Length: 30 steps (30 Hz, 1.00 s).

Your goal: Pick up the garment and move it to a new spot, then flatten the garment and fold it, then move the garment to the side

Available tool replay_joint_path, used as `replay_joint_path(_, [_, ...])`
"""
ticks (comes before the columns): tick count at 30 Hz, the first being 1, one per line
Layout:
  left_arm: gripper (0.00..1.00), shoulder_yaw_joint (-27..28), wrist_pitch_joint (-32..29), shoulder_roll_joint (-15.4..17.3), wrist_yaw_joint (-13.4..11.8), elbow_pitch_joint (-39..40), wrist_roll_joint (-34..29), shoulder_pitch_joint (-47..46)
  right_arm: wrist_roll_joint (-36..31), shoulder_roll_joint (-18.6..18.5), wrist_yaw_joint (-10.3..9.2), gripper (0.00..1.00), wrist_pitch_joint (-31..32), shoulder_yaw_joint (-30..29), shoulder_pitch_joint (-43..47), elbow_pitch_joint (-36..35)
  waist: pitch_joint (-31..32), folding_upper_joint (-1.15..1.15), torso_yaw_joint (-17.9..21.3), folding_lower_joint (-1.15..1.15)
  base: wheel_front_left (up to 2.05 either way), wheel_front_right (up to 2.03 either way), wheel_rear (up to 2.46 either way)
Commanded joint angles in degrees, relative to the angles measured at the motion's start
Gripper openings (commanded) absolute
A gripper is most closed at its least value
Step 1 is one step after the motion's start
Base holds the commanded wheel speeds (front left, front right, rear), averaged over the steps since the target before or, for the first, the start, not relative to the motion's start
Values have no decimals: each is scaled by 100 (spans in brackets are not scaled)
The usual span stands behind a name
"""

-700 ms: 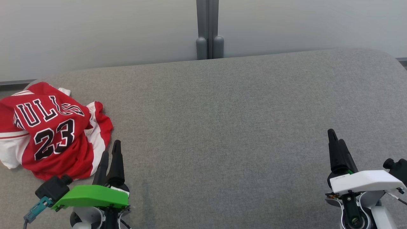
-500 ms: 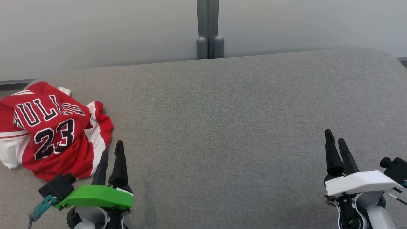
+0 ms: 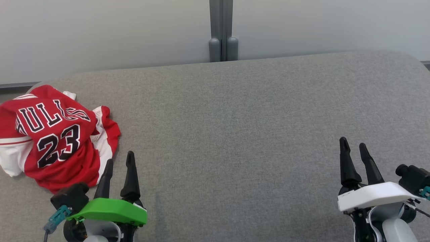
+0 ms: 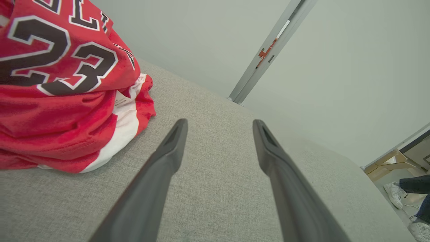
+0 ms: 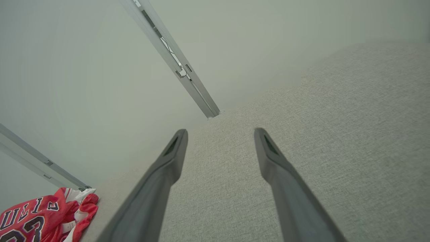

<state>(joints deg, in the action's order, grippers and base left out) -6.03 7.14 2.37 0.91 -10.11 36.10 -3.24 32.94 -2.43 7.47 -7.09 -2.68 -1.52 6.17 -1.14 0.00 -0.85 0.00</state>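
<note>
The garment [image 3: 57,137] is a red and white basketball jersey with black lettering and the number 23. It lies crumpled at the left end of the grey fabric surface [image 3: 235,127]. My left gripper [image 3: 120,160] stands open just right of the jersey's lower edge, not touching it. In the left wrist view the garment [image 4: 63,87] sits left of the open left gripper [image 4: 218,126]. My right gripper [image 3: 353,144] is open at the lower right, far from the jersey. The right wrist view shows the open right gripper [image 5: 220,134] and the garment [image 5: 47,218] at the lower left corner.
A pale wall with a grey vertical post [image 3: 221,30] runs behind the surface's far edge. The surface's rounded corners show at far left and far right. A person's shoes [image 4: 399,198] stand on the floor beyond the right end.
Both grippers have turned a little in place and their fingers have stayed wide open. The garment lies as before.
</note>
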Motion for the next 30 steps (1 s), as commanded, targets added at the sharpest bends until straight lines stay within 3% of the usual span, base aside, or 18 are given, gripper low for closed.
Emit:
replay_joint_path(1, [100, -24, 51, 40, -33, 25, -183, -9, -205, -34, 2, 100, -55, 15, -7, -82, 1, 0, -3, 0, 0, 0, 0])
replay_joint_path(30, [100, -119, 459, 57, -156, -269, -1791, 15, -2081, -47, 2, 100, -466, 41, 62, 63, -49, 0, -49, 0, 0, 0, 0])
